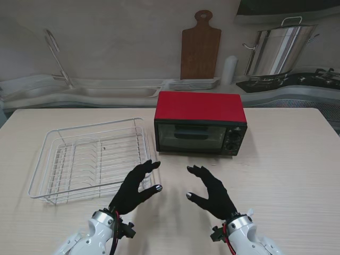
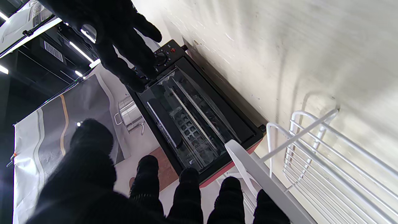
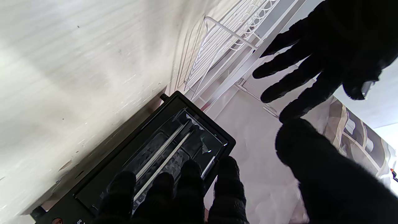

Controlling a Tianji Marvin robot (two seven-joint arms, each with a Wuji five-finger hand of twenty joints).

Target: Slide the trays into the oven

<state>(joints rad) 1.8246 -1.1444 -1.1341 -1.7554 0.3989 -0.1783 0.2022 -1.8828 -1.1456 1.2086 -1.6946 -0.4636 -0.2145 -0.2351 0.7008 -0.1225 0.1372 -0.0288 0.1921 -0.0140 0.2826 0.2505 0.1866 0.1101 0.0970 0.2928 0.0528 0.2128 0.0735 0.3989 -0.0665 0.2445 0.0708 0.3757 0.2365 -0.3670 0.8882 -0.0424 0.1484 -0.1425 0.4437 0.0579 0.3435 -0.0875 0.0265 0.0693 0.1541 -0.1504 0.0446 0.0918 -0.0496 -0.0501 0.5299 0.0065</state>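
Observation:
A red toaster oven (image 1: 200, 122) with a black front stands at the middle of the table, its glass door (image 1: 191, 137) closed. The door (image 2: 189, 124) (image 3: 174, 146) shows wire racks behind the glass in both wrist views. No loose tray shows on the table. My left hand (image 1: 135, 187) hovers open in front of the oven, fingers spread, palm turned inward. My right hand (image 1: 212, 191) hovers open beside it, palm facing the left hand. Both black-gloved hands hold nothing. Each wrist view shows the other hand (image 2: 118, 40) (image 3: 323, 53) across the gap.
A white wire dish rack (image 1: 90, 159) sits to the left of the oven, close to my left hand; its rim (image 2: 311, 146) is close by. A backdrop behind the table shows a sink, cutting board (image 1: 201, 48), plates and steel pot (image 1: 276, 50).

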